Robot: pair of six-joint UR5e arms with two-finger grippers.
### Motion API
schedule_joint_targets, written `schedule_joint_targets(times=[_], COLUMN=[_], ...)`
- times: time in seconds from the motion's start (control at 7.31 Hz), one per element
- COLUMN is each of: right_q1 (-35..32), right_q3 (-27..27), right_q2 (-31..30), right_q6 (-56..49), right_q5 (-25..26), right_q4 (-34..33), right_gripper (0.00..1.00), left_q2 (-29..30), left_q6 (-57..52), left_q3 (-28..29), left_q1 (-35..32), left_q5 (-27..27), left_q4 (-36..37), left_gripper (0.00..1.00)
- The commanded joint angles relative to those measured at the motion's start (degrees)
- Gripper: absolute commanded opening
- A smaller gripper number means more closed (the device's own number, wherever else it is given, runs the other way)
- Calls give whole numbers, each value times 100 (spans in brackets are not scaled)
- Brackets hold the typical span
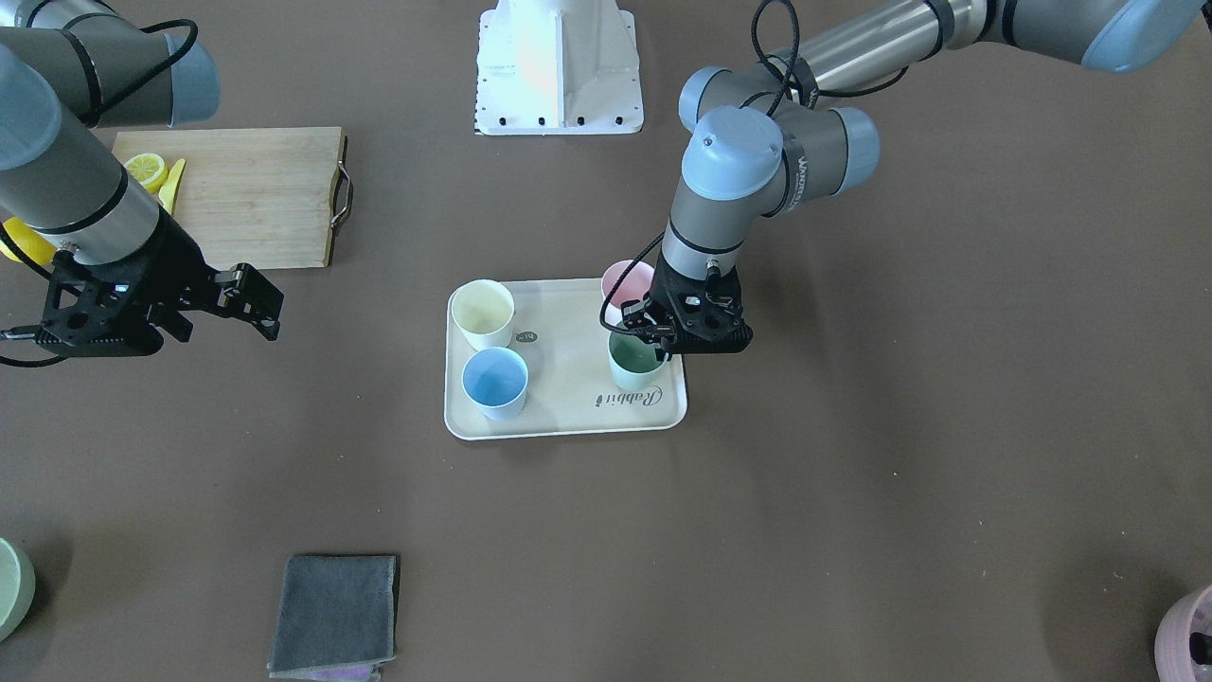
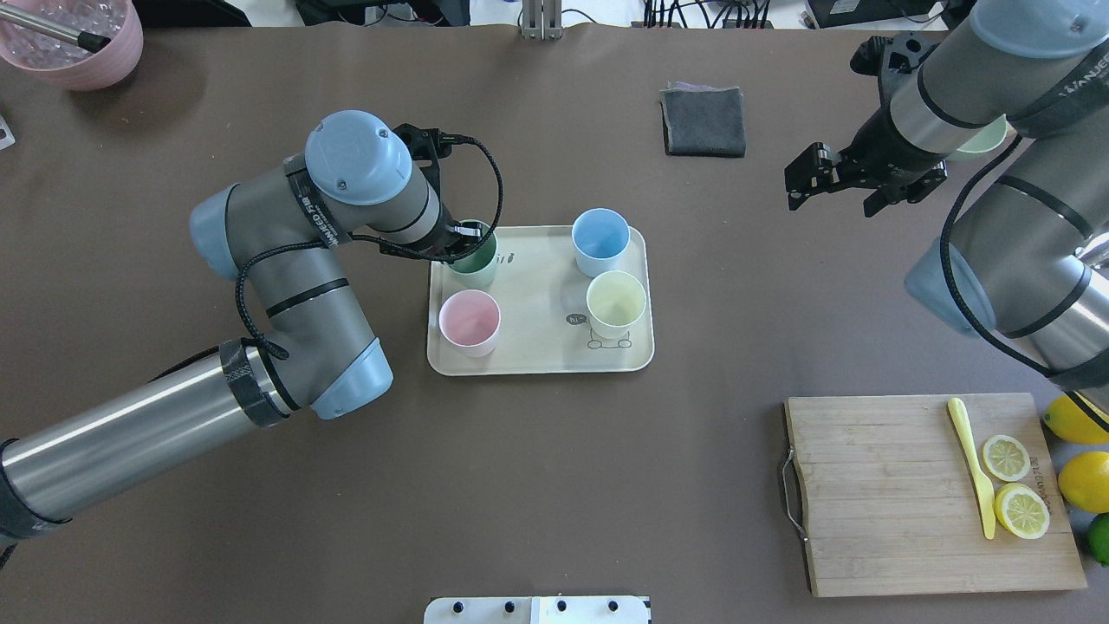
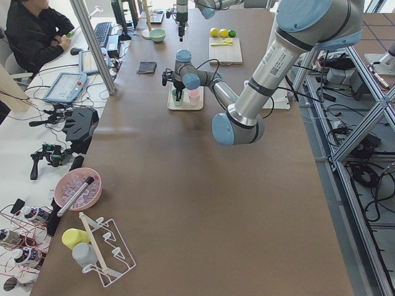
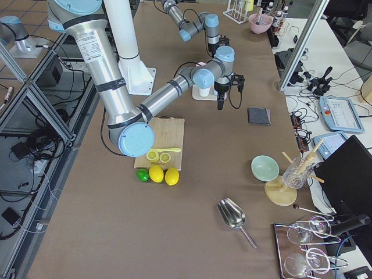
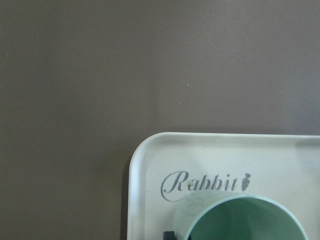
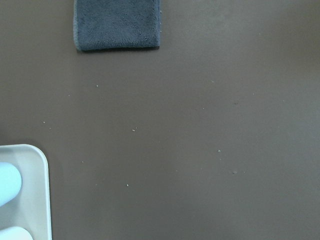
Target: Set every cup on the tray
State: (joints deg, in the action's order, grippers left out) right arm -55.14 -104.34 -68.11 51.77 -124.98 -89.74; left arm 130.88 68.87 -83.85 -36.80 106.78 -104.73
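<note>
The cream tray (image 1: 568, 417) lies mid-table, with "Rabbit" script showing in the left wrist view (image 5: 150, 165). All the cups stand upright on it: pale yellow (image 1: 483, 314), blue (image 1: 495, 383), pink (image 1: 623, 282) and mint green (image 1: 631, 360). My left gripper (image 1: 651, 339) is at the mint green cup's rim (image 2: 475, 262) and looks shut on it, with the cup resting on the tray. My right gripper (image 1: 259, 303) is open and empty above bare table, well away from the tray; it also shows in the overhead view (image 2: 804, 178).
A wooden cutting board (image 1: 251, 194) with lemon slices and a yellow knife lies near the right arm. A folded grey cloth (image 1: 333, 614), a pale green bowl (image 1: 11, 585) and a mauve pot (image 1: 1188, 637) sit along the far edge.
</note>
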Motion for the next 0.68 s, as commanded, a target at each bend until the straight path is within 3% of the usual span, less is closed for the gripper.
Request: schedule_joint_targets(times=[0.0,0.14,0.27,0.55], right_q1=[-14,-23,-23,-223], right_q3=[-7,-16,-16,-24], right_q2=[-9,-10,-18,-289], right_q6=[0,0,0,-427], right_q5=[0,-8,-8,-113], right_q4=[-9,-9,-18,-17], right_gripper=[100,100,100,100], left_q2=[26,26,-35,-735], left_q6=[-22,-49,-75,-1211], left_q3=[62,-43,-270,-1041], left_q1=[-11,-37,-281,-1254], left_q5=[-17,9,122,1104], left_q4=[-83,-100,-39,259], left_gripper=[78,98,98,98])
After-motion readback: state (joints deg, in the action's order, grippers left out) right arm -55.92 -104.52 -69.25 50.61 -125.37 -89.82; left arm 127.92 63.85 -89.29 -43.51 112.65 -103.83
